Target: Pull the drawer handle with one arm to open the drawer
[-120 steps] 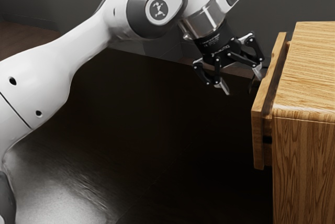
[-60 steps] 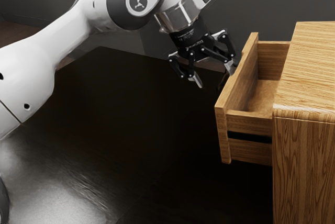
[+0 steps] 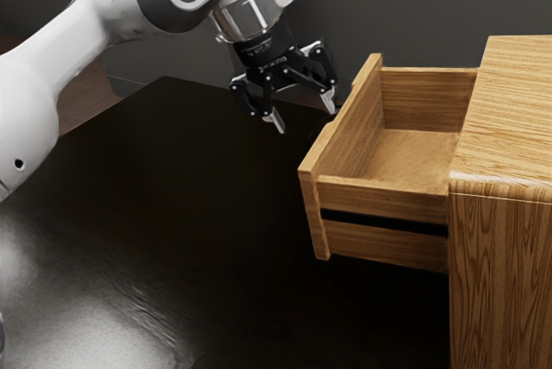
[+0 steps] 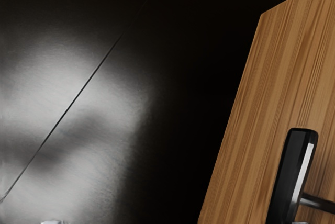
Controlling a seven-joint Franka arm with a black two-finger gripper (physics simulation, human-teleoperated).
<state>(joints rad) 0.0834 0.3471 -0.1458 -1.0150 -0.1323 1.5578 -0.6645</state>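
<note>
The wooden drawer (image 3: 392, 162) stands pulled far out of the cabinet (image 3: 504, 222), and its inside is bare. My black gripper (image 3: 304, 119) hangs at the far top edge of the drawer front (image 3: 341, 149), toward the exterior view's left. Its fingers are spread wide and it is open; the right finger (image 3: 329, 103) sits close against the front panel, where the handle is hidden from the exterior view. In the wrist view the black bar handle (image 4: 294, 174) stands off the wooden drawer front (image 4: 261, 130), just beside my hand.
The dark glossy table (image 3: 172, 222) stretches under the arm and in front of the drawer. The cabinet fills the exterior view's right side. My white arm (image 3: 69, 41) comes in from the upper left.
The drawer has slid out from nearly shut to wide open. My gripper moved with its front panel toward the exterior view's left, fingers staying spread.
</note>
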